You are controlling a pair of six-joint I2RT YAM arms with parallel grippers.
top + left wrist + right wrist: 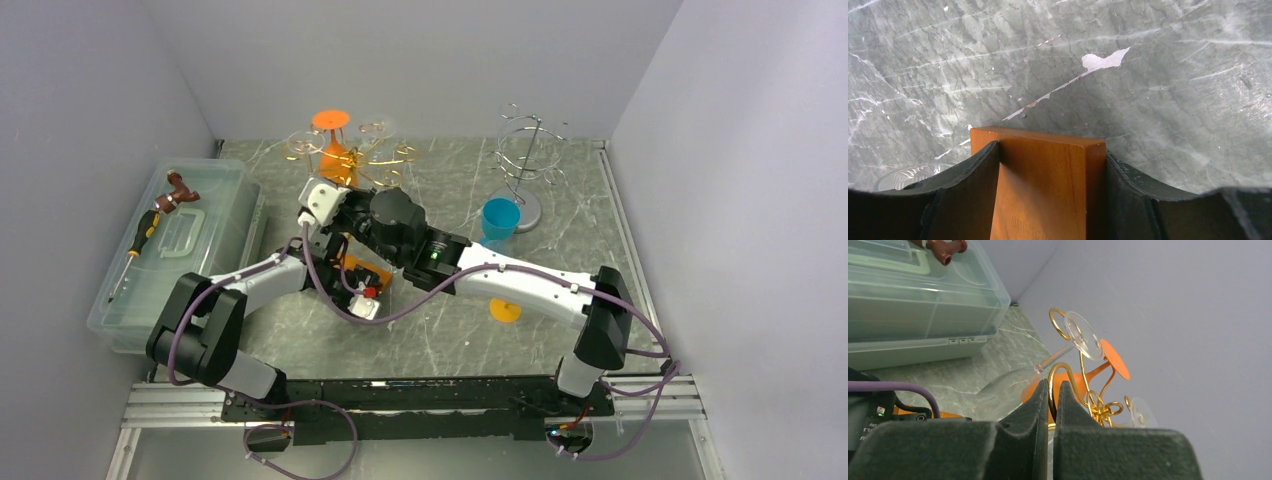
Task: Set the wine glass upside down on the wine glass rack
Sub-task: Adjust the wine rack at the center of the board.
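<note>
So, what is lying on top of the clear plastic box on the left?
On the lid of the plastic box lie a screwdriver and a small brown object. The box is cloudy, so whether anything is inside cannot be told.

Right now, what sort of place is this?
Most likely a robot lab test cell: bare grey walls box in a marbled tabletop, two arms are bolted to a metal rail, and props sit out, like a gold wine glass rack and clear plastic bin.
</note>
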